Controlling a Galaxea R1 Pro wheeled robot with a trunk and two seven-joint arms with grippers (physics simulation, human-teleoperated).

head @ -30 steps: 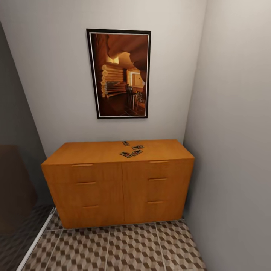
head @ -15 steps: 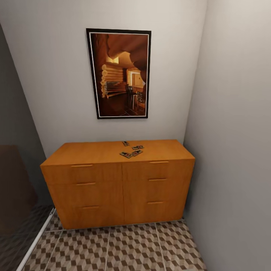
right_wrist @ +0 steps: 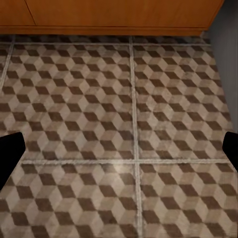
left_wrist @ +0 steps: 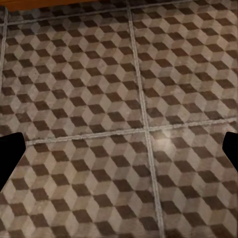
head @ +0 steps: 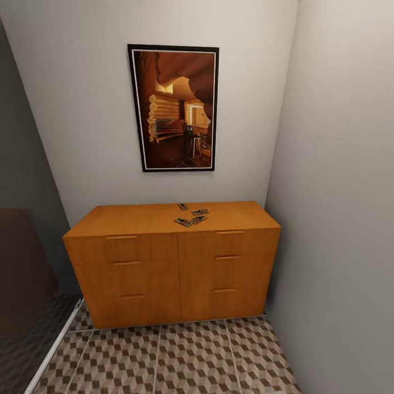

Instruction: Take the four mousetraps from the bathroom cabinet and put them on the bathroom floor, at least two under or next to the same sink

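Observation:
The orange-brown cabinet [head: 175, 268] stands against the back wall in the head view. Several small mousetraps lie close together on its flat top, one at the back [head: 183, 206], one to the right [head: 200, 212] and two nearer the front edge [head: 183, 222]. The cube-patterned bathroom floor [head: 186, 358] spreads in front of it. My left gripper [left_wrist: 120, 148] hangs open over bare floor tiles, its dark fingertips [left_wrist: 10, 151] at the picture's sides. My right gripper [right_wrist: 120, 148] is open too, above tiles near the cabinet's base [right_wrist: 119, 14]. The sink is out of view.
A framed picture [head: 174, 108] hangs above the cabinet. A grey wall [head: 339, 219] closes the right side beside the cabinet. At the left stands a dark panel [head: 22, 273], with a white strip [head: 54, 350] along the floor below it.
The whole head view has shifted slightly, the cabinet now a little smaller and higher in the picture, so the camera moved. The mousetraps lie as before.

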